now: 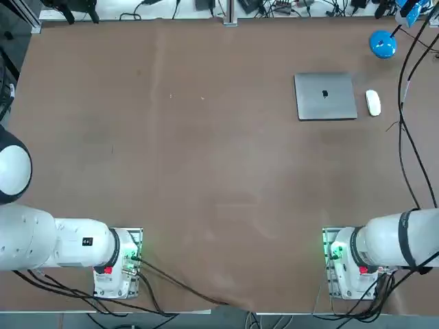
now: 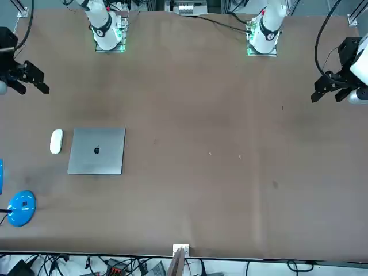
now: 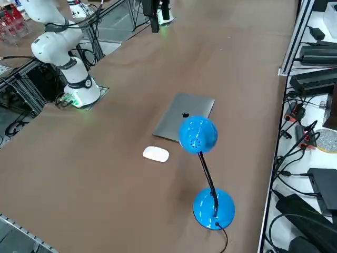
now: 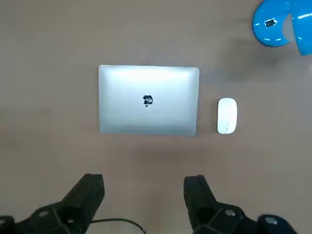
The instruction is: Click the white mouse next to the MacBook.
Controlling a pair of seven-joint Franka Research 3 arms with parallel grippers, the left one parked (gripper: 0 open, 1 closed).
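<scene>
the white mouse [image 4: 226, 115] looked light, glossy and slippery, lying just right of the macbook [image 4: 148, 100]; press its top. the right tool [image 4: 144, 195] hung wide open, empty.

A robotics laboratory. A broad brown-covered table [image 1: 206, 171] carries two white robot arm bases with green indicator lights [image 1: 339, 264] bolted along one edge, with black cables [image 1: 171, 284] trailing from them. Beyond the table's far edge lie tangled black cables and power adapters [image 3: 316, 79]; aluminium framing [image 3: 31, 79] stands beside the arm base. The right end effector [image 4: 144, 195], its two black fingers spread apart, hangs high above the table. Ahead of it lie a thin grey metal laptop with a dark logo [image 4: 148, 100], a small glossy white oval mouse [image 4: 226, 115] just beside it, and a blue round-based desk lamp [image 3: 213, 208] farther off.
</scene>
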